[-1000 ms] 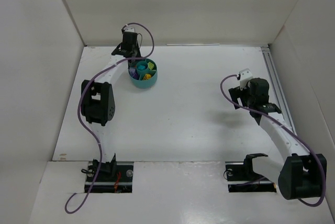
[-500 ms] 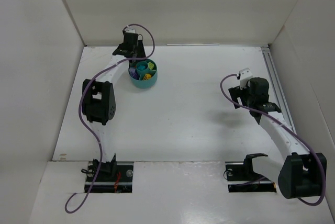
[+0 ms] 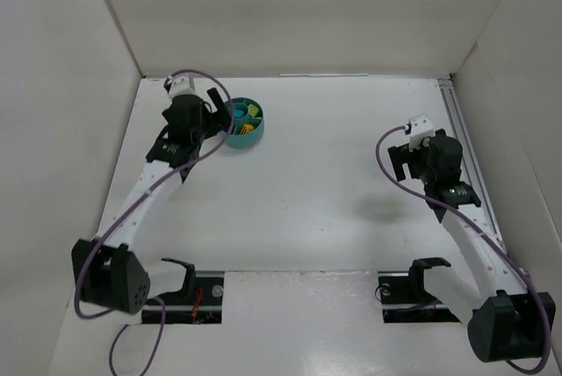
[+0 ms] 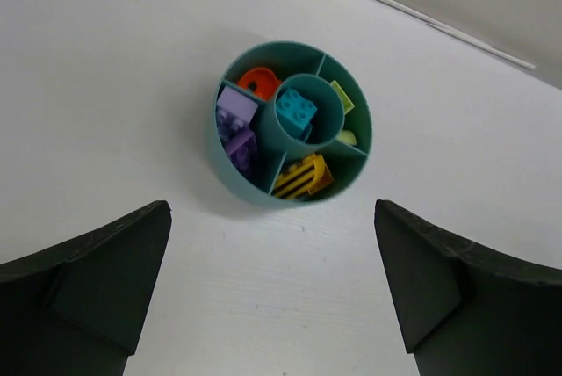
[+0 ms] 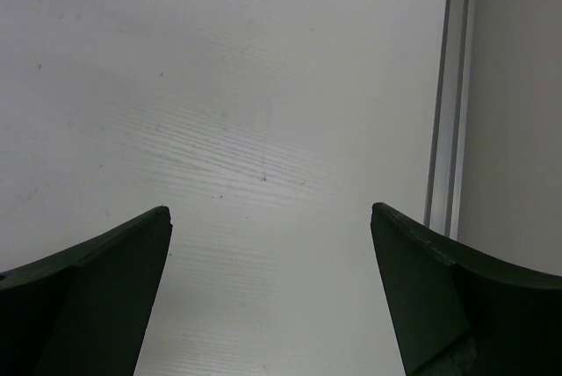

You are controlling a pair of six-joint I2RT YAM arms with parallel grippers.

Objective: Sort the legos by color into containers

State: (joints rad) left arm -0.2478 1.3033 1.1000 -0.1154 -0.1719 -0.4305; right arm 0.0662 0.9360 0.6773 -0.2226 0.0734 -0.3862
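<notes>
The round teal bowl (image 4: 226,178) stands on the white table at the back left (image 3: 247,140). Its compartments hold the legos. A teal brick (image 4: 297,111) lies in the centre cup. Around it are an orange piece (image 4: 258,83), purple bricks (image 4: 235,113), a yellow black-striped piece (image 4: 301,177) and lime green bits (image 4: 342,97). My left gripper (image 4: 270,218) (image 3: 204,121) hovers just left of and short of the bowl, open and empty. On the right side my right gripper (image 5: 270,213) (image 3: 407,161) hangs open over bare table, holding nothing.
White walls close in the table on the left, back and right. A metal rail (image 5: 451,95) runs along the right edge (image 3: 458,126). Purple cables loop off both arms.
My left gripper has opened and drawn back from over the bowl toward the left and nearer side. The left arm has swung its elbow up and back toward the near left. The right arm has shifted only slightly.
</notes>
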